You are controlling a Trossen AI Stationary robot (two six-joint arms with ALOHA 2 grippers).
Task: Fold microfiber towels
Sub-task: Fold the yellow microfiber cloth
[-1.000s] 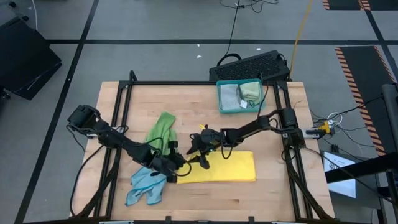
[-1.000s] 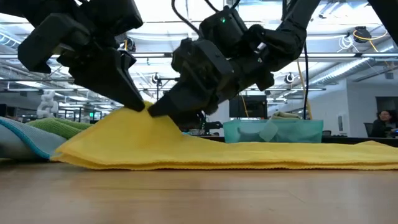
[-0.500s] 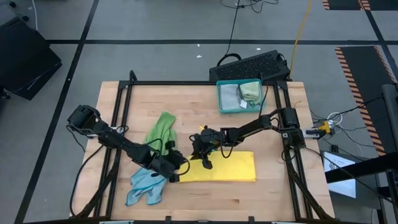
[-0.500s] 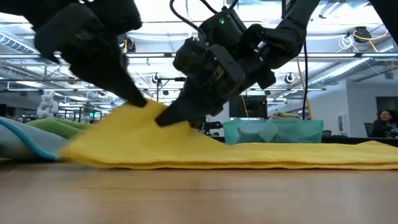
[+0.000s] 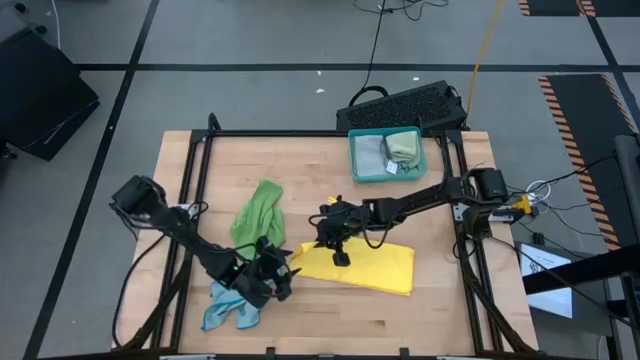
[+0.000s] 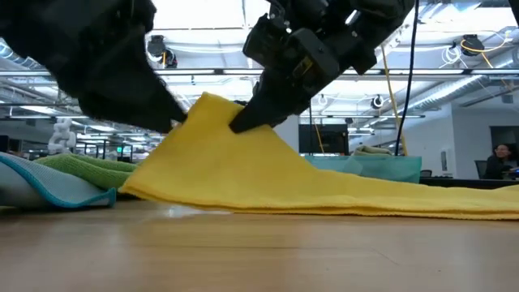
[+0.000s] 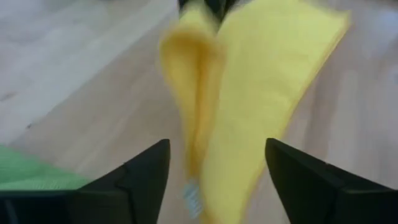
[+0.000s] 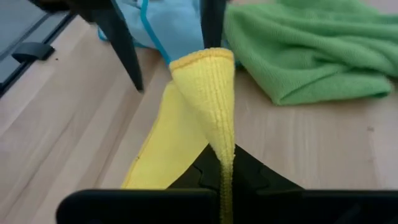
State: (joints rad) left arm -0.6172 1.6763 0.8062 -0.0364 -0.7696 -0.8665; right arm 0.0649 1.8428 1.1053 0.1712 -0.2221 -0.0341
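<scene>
Towel, yellow (image 5: 370, 268), lies at lower centre of your high view, its left corner lifted. Your right gripper (image 5: 338, 250) reaches in from the right and pinches that raised corner shut. Your left gripper (image 5: 272, 283) sits low beside the towel's left edge, fingers spread, holding nothing. Blur hides the cloth's detail at the left wrist. Green towel (image 5: 257, 209) and blue towel (image 5: 232, 303) lie left; a tray (image 5: 353, 160) sits upper centre.

Counted on the counter (image 5: 320, 160): three loose towels — one yellow (image 5: 372, 268), one bright green (image 5: 256, 207), one light blue (image 5: 232, 303). One teal tray (image 5: 353, 156) at the far edge holds two more, grey (image 5: 371, 154) and pale green (image 5: 404, 146). Two arms.
</scene>
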